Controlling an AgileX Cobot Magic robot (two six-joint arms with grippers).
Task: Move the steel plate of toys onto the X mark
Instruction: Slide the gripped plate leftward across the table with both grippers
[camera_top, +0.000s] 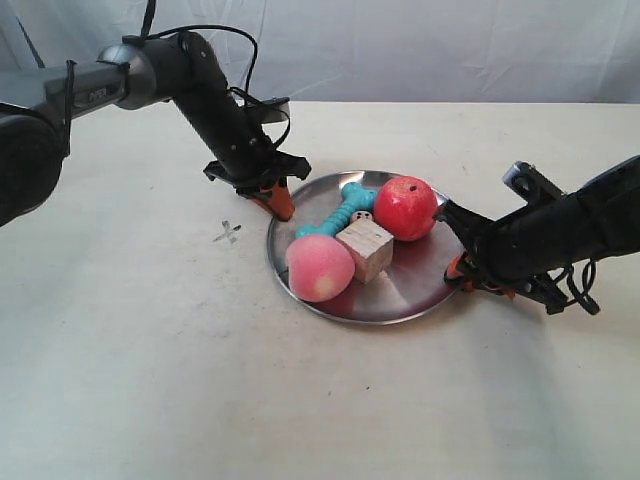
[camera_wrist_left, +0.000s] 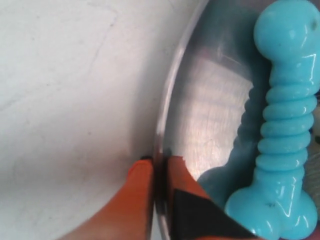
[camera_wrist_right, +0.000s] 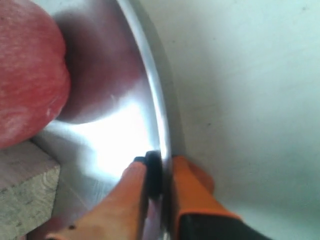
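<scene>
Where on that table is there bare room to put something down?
Bare table lies on the camera's side of the steel plate and around the X mark. The plate is crowded with toys; the left claw and right claw pinch its rim.

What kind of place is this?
Likely a robot lab bench: a plain cream tabletop, a wrinkled white backdrop, and a small grey X mark drawn beside a round steel plate.
</scene>
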